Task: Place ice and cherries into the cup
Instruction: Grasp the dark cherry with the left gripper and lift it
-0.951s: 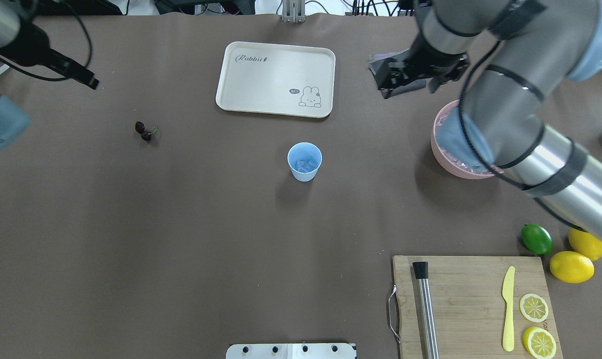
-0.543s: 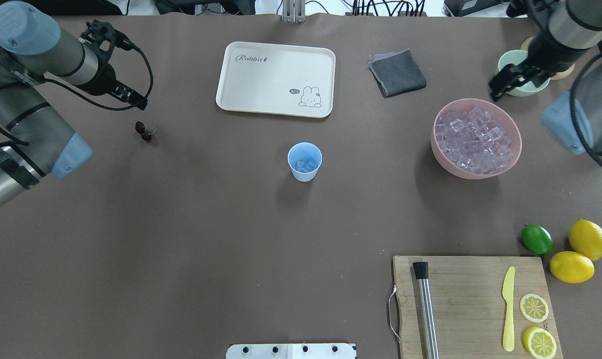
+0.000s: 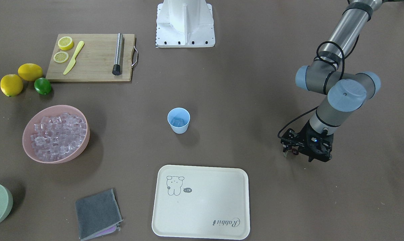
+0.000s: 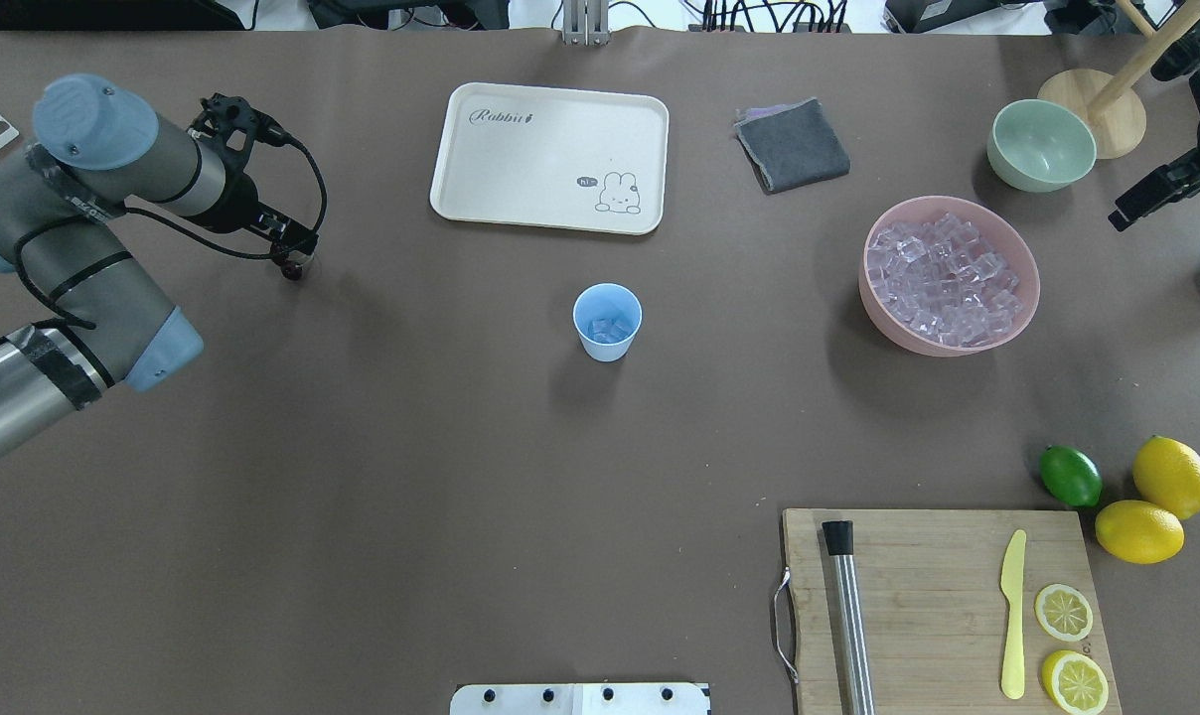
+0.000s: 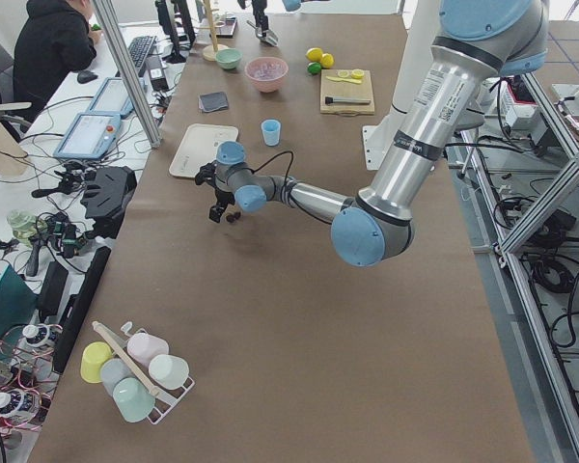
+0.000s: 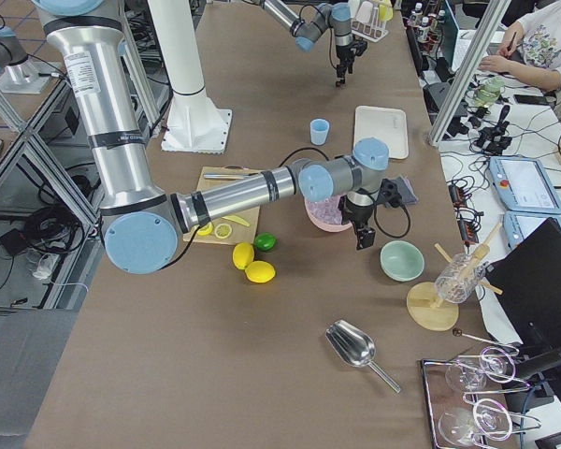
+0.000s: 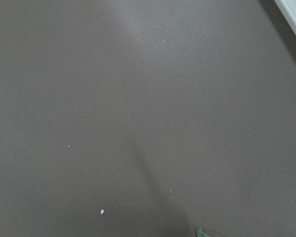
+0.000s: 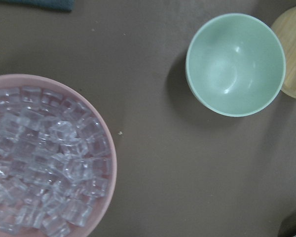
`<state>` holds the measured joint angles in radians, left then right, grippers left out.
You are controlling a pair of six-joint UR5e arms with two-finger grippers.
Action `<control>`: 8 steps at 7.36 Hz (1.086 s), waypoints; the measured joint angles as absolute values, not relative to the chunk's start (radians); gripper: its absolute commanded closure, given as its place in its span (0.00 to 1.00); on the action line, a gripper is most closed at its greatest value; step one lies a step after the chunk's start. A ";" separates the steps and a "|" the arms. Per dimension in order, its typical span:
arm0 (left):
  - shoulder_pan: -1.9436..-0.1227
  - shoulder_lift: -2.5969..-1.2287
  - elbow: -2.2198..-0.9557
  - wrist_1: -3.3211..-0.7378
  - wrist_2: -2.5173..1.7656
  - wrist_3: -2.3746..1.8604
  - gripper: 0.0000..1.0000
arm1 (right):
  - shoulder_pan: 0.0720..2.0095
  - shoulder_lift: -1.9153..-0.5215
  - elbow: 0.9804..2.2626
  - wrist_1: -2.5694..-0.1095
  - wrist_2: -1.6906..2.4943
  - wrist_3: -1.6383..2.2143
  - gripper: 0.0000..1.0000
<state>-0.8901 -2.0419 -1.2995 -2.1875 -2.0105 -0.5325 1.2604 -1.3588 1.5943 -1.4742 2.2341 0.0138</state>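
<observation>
Cherries (image 4: 290, 271) near the table's left edge: our left gripper (image 4: 300, 248) has come down over them for pickup; we cannot tell its opening.

Brand word: the cream rectangular plastic tray (image 4: 550, 159) carries "Rabbit" (image 4: 502, 117) in dark script at its 10 o'clock corner in the overhead view.
Bubble text: a small dark speech bubble (image 4: 587, 182) toward the tray's 4 o'clock reads "hi", just beside a line-drawn rabbit (image 4: 617, 193).
Front-facing view: both markings appear upside down.
Blue-framed tablet screens (image 5: 89, 135): too small to read.
</observation>
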 measured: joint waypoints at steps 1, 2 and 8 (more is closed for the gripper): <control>-0.887 -2.040 -1.301 -2.188 -2.011 -0.541 0.15 | 1.267 -1.375 1.550 -1.391 2.240 0.014 0.01; -0.884 -2.039 -1.300 -2.189 -2.010 -0.547 0.31 | 1.270 -1.381 1.532 -1.355 2.243 0.014 0.01; -0.853 -2.041 -1.306 -2.190 -2.009 -0.618 1.00 | 1.297 -1.401 1.529 -1.333 2.279 0.011 0.01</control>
